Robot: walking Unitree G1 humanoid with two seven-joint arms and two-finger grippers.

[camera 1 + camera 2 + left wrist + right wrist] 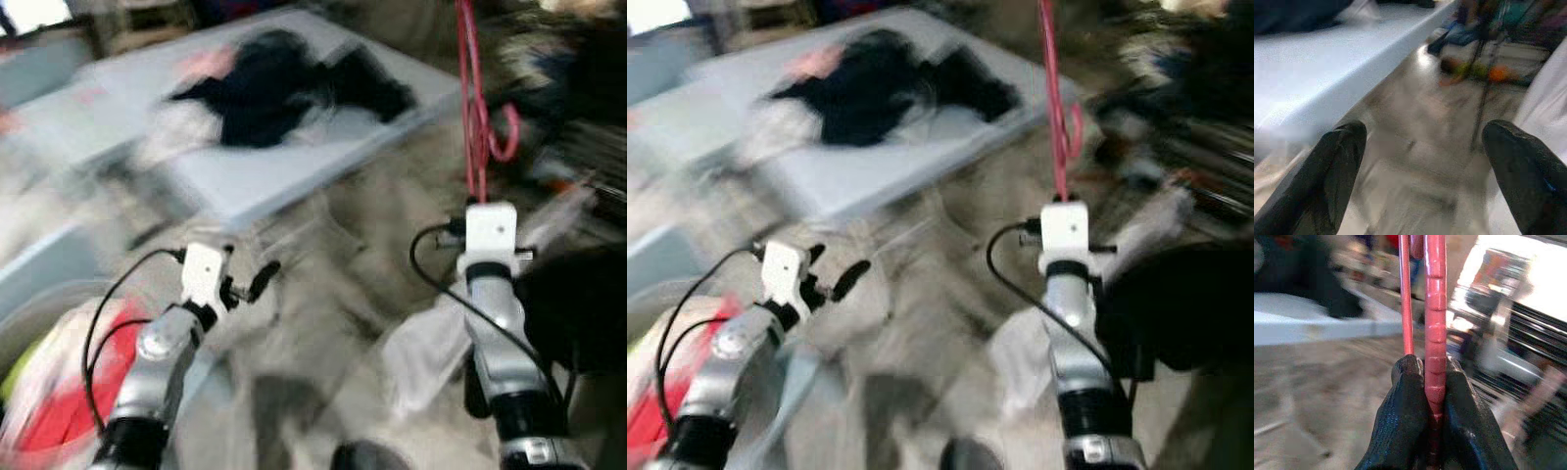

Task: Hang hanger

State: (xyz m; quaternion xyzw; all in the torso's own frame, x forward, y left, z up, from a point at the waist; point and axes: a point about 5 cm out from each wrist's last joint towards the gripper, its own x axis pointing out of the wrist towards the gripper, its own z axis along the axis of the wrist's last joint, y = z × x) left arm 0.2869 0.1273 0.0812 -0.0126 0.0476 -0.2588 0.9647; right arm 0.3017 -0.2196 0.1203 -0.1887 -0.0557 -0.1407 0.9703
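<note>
Both fingers of right end effector clamp red hanger, left end effector wide apart.

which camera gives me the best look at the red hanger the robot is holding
The right wrist view: the red hanger is close and fairly sharp, pinched between the right end effector fingers. The left eye view and right eye view show more of it, a blurred hook rising above the end effector. The left wrist view looks past the open left end effector at floor.

Motion-blurred dark clothes on the grey table; red hanger top cut off.
</note>
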